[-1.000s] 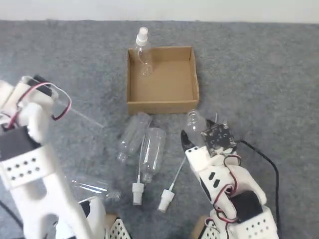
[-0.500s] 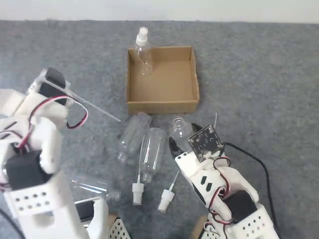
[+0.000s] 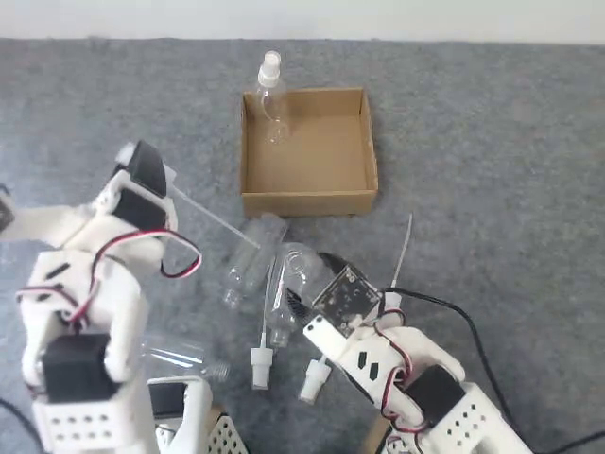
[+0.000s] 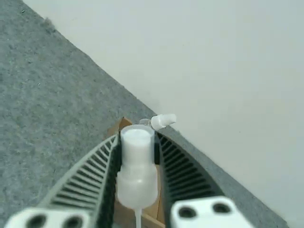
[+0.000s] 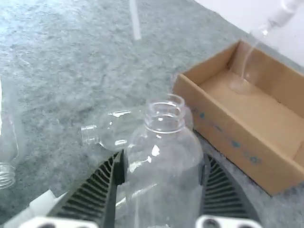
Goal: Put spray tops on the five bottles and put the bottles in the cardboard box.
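Cardboard box (image 3: 307, 201): one capped bottle (image 3: 271, 95) stands in its far corner. Right gripper (image 5: 161, 166), clamped on an open bottle (image 5: 164, 137), has shifted toward the left arm. Left gripper (image 4: 137, 147), clamped on a spray top (image 4: 137, 175), has swung inward. The two are converging, so capping appears imminent.

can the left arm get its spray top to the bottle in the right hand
Probably yes: the clear plastic bottle in the right hand has an open mouth, and the white spray top in the left hand is close.

Grey table covering (image 3: 492, 142), perhaps carpet, plain white wall (image 4: 213, 57)
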